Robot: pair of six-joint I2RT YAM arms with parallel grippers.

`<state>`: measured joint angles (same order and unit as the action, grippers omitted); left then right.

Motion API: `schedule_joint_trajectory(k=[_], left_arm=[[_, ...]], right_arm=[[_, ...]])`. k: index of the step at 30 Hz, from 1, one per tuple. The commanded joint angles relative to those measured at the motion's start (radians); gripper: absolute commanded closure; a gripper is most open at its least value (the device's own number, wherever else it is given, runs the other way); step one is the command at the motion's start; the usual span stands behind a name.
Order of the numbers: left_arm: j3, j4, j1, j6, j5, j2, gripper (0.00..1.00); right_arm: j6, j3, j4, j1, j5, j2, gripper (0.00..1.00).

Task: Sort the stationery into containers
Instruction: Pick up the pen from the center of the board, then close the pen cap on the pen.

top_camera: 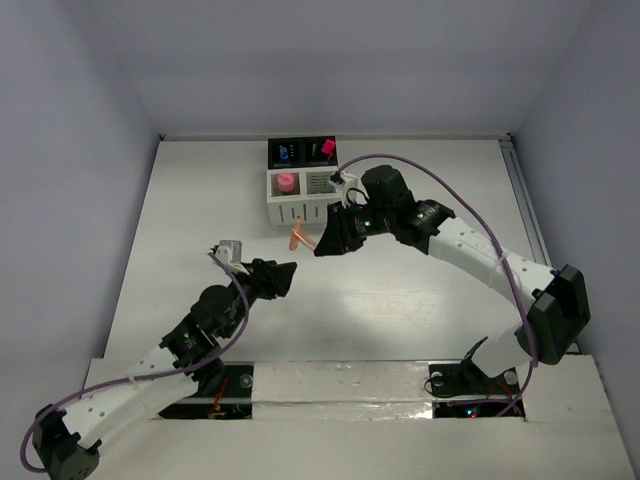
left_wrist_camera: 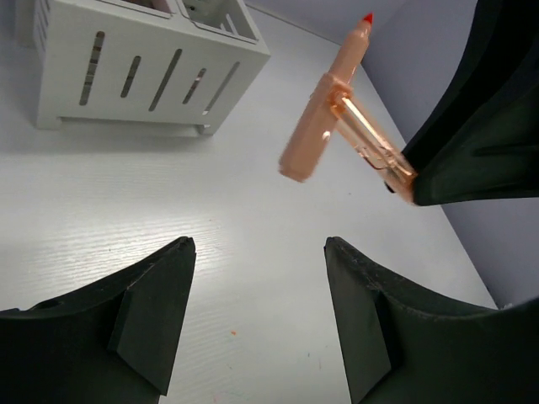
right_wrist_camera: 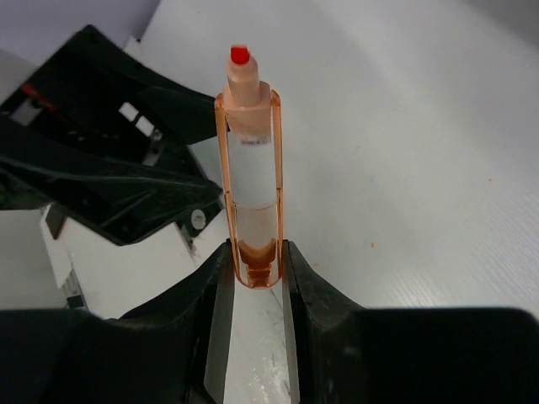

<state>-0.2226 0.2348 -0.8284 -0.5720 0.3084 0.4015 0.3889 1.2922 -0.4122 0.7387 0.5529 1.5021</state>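
A pastel orange pen [top_camera: 300, 238] with a bare red tip hangs above the table just in front of the containers [top_camera: 297, 196]. My right gripper [top_camera: 322, 243] is shut on its clear orange end [right_wrist_camera: 254, 252], and the red tip [right_wrist_camera: 240, 55] points away from the wrist. In the left wrist view the pen [left_wrist_camera: 313, 135] slants at upper right, off the table. My left gripper [left_wrist_camera: 259, 244] is open with only bare table between its fingers. It sits below and left of the pen [top_camera: 284, 274], apart from it. The white slotted cups [left_wrist_camera: 143, 67] stand at the back centre of the table.
One white cup holds a pink item [top_camera: 286, 182]. The black cups behind hold a blue-capped item [top_camera: 286, 154] and a pink-capped one [top_camera: 326, 148]. The left arm's black wrist [right_wrist_camera: 109, 168] lies close beneath the held pen. Grey walls enclose the white table [top_camera: 420, 300].
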Motion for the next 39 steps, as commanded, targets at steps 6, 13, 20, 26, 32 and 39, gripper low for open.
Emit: schedule_joint_trajectory(k=[6,13,20,26,32,39], left_arm=[[-0.027,0.212,0.003,0.13,-0.092,0.126,0.42],[-0.029,0.253,0.003,0.169,-0.081,0.122,0.45],[-0.029,0.265,0.003,0.178,-0.097,0.12,0.48],[-0.038,0.274,0.003,0.178,-0.092,0.109,0.62],[-0.044,0.274,0.003,0.179,-0.101,0.135,0.95],[-0.052,0.232,0.003,0.179,-0.13,0.128,1.0]], right_arm=[[0.03,-0.01,0.01,0.01,0.165,-0.049,0.95],[0.025,-0.004,-0.011,0.01,0.171,-0.045,0.96],[0.027,-0.007,-0.01,0.01,0.177,-0.031,0.97],[0.034,-0.024,0.001,0.01,0.191,-0.025,0.98],[0.047,-0.042,0.021,0.01,0.202,-0.019,0.98],[0.038,-0.033,-0.014,-0.009,0.147,-0.046,0.99]])
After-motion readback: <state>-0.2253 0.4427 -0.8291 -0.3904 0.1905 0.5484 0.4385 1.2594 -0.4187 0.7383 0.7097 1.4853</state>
